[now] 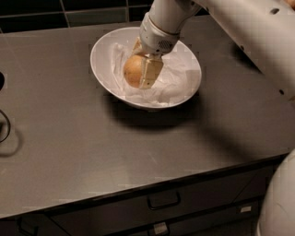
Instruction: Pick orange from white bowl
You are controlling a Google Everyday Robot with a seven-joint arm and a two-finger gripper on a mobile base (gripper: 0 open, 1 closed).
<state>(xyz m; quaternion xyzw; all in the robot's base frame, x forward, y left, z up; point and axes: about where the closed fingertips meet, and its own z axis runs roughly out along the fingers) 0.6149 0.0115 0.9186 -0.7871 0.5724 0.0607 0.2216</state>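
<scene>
Fingers (153, 73) of your gripper (141, 70) pinch the orange (131, 72) over crumpled paper (177, 83) in the white bowl (100, 51) on grey counter (69, 143).

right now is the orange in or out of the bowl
In: orange sits inside the bowl rim, gripper closed on it there.

We find the gripper (139, 76) inside the bowl (99, 53), hanging from the arm (230, 27), which comes in from behind it and to its right. The orange (131, 71) sits between its fingers (151, 73), one of them pressed against the orange's right side. Paper (177, 80) lies beneath the gripper and spreads out to its right. The bowl stands on the counter (69, 147), which stretches left of the gripper and in front of it. Well to its left lies a cable (5, 131). In front of it and below are drawers (163, 203), and behind it is a wall (46, 11).
</scene>
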